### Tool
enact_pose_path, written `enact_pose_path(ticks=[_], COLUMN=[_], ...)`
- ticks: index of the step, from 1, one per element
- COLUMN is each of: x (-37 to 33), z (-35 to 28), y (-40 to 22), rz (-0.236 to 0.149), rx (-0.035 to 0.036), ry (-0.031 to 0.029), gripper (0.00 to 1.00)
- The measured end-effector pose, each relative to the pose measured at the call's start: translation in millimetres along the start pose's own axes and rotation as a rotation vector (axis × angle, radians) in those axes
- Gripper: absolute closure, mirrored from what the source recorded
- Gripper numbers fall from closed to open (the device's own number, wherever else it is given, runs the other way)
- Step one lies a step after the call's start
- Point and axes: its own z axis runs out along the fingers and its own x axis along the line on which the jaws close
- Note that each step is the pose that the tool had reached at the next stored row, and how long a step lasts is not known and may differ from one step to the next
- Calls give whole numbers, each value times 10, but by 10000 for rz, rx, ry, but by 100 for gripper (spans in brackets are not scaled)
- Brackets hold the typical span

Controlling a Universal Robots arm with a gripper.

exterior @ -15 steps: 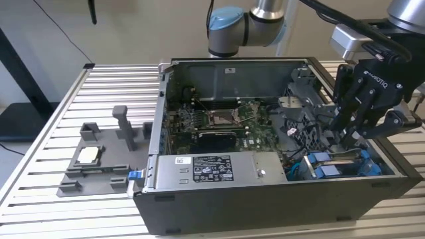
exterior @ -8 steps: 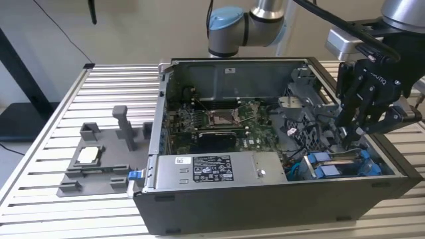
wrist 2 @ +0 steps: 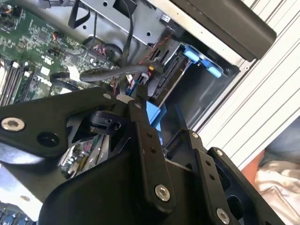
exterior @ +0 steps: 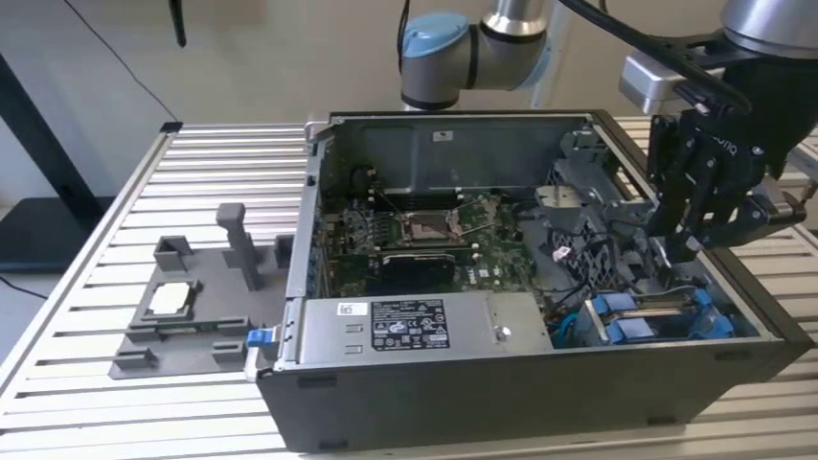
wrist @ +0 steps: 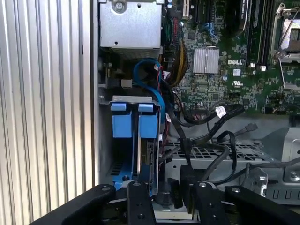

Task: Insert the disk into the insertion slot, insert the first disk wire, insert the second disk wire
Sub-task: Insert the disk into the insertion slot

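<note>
Gripper (wrist: 169,188) fingers stand part open and empty just beside the insertion slot (wrist: 131,98). Disk (wrist: 151,161) appears seated inside. First-wire step judged underway; mating calls for square alignment.

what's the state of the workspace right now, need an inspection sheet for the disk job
surface: slatted metal table carrying an open computer case
job's things: blue-framed disk appears to stand in the drive cage; cannot tell whether it is fully seated
clutter: grey fixture with a chip on the table, at the exterior view's left of the case
gripper: gripper hangs over the case interior, close to the drive cage
cables: loose black cables beside the cage; blue cable looped next to it
surroundings: pale wall beyond the table
</note>
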Motion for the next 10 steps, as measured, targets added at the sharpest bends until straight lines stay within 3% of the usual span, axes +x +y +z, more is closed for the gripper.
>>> enact_pose_path(ticks=[1,4,6,10], x=[-2,-9,-19,-51], z=[3,13,21,40], y=[1,1,2,0], rz=[1,-13,-22,-90], rx=[80,411,570,598], ry=[1,5,7,79], gripper=[60,60,60,60])
